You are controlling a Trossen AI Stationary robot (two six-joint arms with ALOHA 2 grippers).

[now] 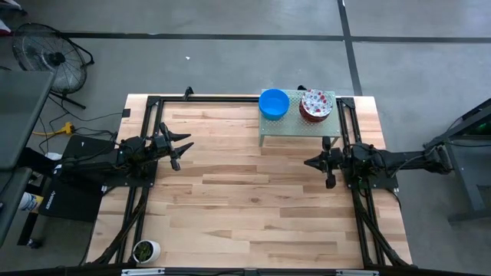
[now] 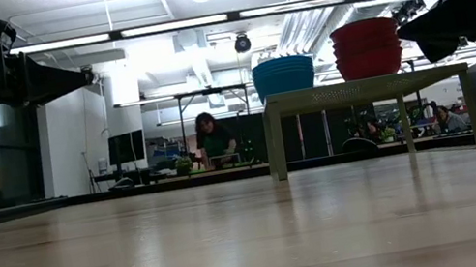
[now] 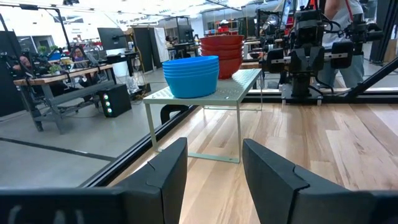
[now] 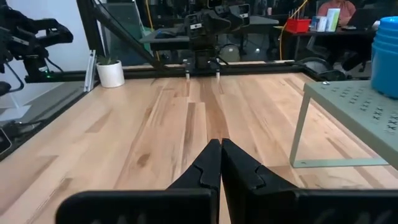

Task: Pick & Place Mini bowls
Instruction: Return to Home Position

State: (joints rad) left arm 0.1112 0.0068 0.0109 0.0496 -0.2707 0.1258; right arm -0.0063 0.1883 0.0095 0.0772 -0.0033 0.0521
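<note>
Two stacks of mini bowls stand on a small pale green stand [image 1: 298, 129] at the table's far side: a blue stack [image 1: 274, 103] [image 3: 191, 76] [image 2: 284, 76] on its left part and a stack with red outsides and white speckled insides [image 1: 315, 105] [image 3: 222, 56] [image 2: 366, 48] on its right. Each stack rests by its bottom bowl on the stand's perforated top. My left gripper [image 1: 181, 148] [image 3: 214, 180] hovers open at the table's left side, pointing level. My right gripper [image 1: 311, 162] [image 4: 220, 163] hovers shut at the right side, just near of the stand. Neither holds anything.
A small white cup with a green plant [image 1: 145, 250] [image 4: 111, 72] sits at the table's near left corner. Black frame rails [image 1: 230, 98] run along the table's far, left and right edges. Bare wooden tabletop [image 1: 253, 199] lies between the arms. A person sits at a desk beyond the table [image 2: 214, 141].
</note>
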